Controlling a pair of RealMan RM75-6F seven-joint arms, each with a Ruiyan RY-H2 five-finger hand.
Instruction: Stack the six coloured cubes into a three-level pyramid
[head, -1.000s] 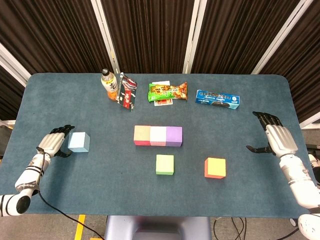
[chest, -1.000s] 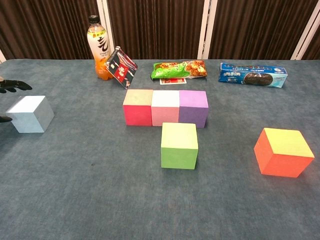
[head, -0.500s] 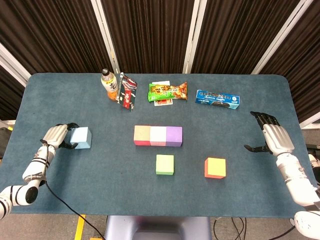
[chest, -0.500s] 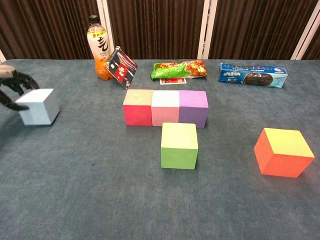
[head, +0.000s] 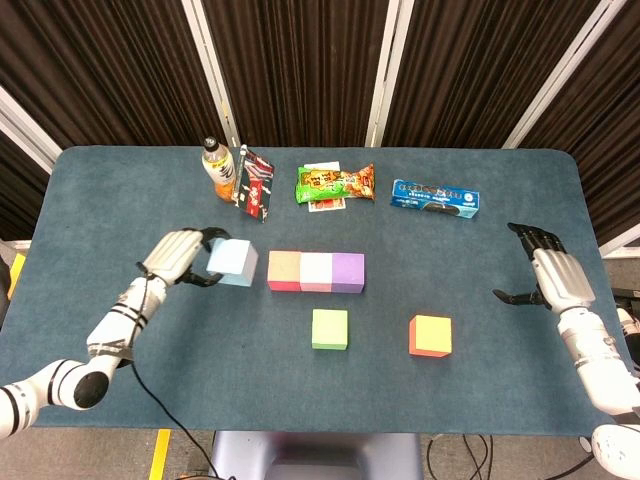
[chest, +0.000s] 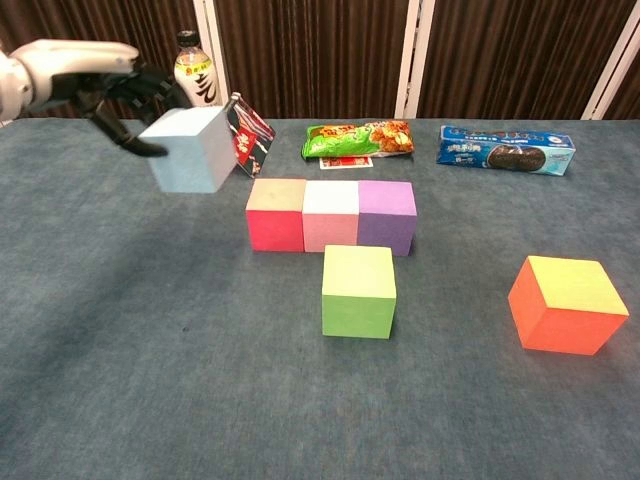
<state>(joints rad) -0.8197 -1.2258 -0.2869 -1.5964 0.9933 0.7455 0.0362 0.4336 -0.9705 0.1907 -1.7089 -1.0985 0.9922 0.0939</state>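
1. The left hand (head: 178, 255) grasps the light blue cube (head: 232, 262) from its left side, holding it in the air above the table (head: 120, 200), just left of the row of cubes
2. That row lies at mid-table: red cube (head: 284, 271), pink cube (head: 316, 271) and purple cube (head: 348, 272), touching side by side
3. The green cube (head: 330, 329) sits alone in front of the row, and the orange cube (head: 430, 336) lies well to its right, apart from everything
4. The right hand (head: 552, 276) is released, fingers spread, holding nothing, near the table's right edge
5. Along the far edge stand an orange drink bottle (chest: 196, 72) with dark label characters too small to read, a tilted red-and-black packet (chest: 248, 134), a green snack bag (chest: 358, 139) and a blue biscuit pack (chest: 507, 150); their print is illegible
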